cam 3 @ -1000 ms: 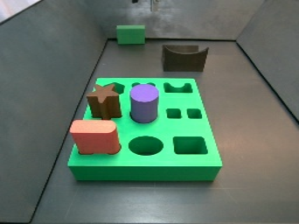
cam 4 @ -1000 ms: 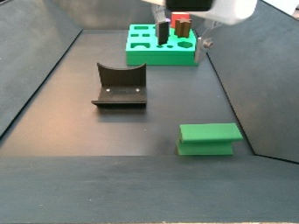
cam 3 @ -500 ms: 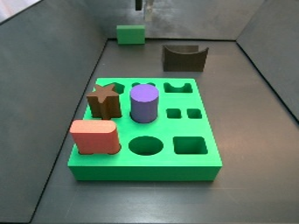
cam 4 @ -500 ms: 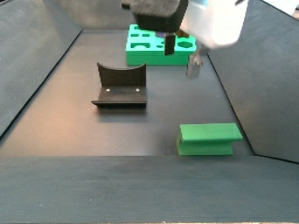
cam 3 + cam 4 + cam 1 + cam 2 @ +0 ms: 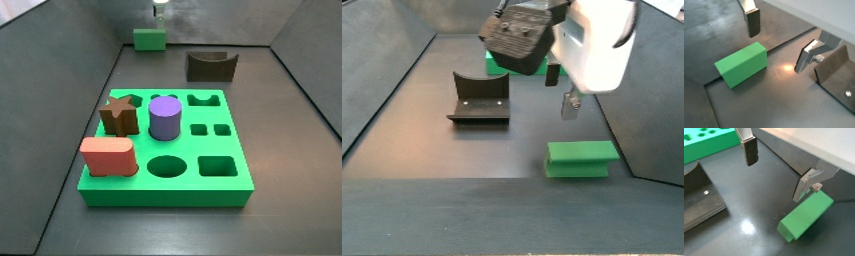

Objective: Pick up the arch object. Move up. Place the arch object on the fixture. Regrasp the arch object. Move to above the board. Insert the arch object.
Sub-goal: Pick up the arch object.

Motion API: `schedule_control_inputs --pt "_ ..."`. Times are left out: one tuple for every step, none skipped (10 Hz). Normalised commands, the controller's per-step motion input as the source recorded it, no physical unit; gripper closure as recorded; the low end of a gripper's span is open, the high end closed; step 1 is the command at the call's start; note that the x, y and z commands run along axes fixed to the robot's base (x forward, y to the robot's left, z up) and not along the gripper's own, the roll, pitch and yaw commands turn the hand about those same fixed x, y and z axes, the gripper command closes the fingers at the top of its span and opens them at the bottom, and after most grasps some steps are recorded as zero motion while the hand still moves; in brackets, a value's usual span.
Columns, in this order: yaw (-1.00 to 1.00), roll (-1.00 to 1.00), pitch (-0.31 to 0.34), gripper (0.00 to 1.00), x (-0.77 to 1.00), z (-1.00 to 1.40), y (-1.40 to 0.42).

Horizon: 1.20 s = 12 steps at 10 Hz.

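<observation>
1. Silver finger plates with dark pads (image 5: 752, 22) spread wide apart on the gripper (image 5: 777, 170), nothing between them; hanging above the dark floor (image 5: 747, 225), close to the arch object (image 5: 806, 222) but not touching it.
2. Green arch object (image 5: 743, 64) lying flat on the floor, off to one side of the gap between the jaws in both wrist views rather than centred in it; in a side view, gripper (image 5: 567, 103) just above and behind the block (image 5: 583, 157).
3. First step judged not yet done: block not grasped, not lifted. Left: closing on it, rising, setting it on the fixture (image 5: 480, 98), regrasping, carrying to the board (image 5: 166, 150), inserting.
4. Arch cut-out (image 5: 203, 99) on the board looking free; star piece (image 5: 120, 113), purple cylinder (image 5: 164, 117) and salmon block (image 5: 107, 157) standing close by.
5. Sloped wall (image 5: 647, 90) near the block on one side, so little room there; open floor between block and fixture, fixture well apart from the board.
</observation>
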Motion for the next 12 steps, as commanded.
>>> schedule_control_inputs --pt "-0.89 0.0 -0.214 0.0 0.0 -0.11 0.11" --pt "-0.85 0.0 -0.221 0.0 0.0 -0.1 0.16" --pt "-0.61 0.0 -0.214 0.0 -0.09 -0.22 0.38" --pt "-0.46 0.0 -0.18 0.0 -0.19 -0.44 0.51" --pt "-0.15 0.0 -0.15 0.0 -0.37 -0.59 0.71" --pt "0.0 0.0 -0.114 0.0 -0.18 -0.61 0.67" --pt "0.26 0.0 -0.307 0.0 -0.43 -0.65 0.45" --pt "0.16 -0.04 -0.339 0.0 -0.32 -0.53 0.2" --pt "0.12 -0.09 -0.349 0.0 -0.24 -0.5 0.0" --pt "0.09 -0.13 -0.37 0.0 -0.21 -0.41 -0.06" --pt "0.04 -0.15 -0.39 0.0 -0.21 -0.35 -0.13" --pt "0.01 -0.16 -0.401 0.0 -0.23 -0.3 -0.18"
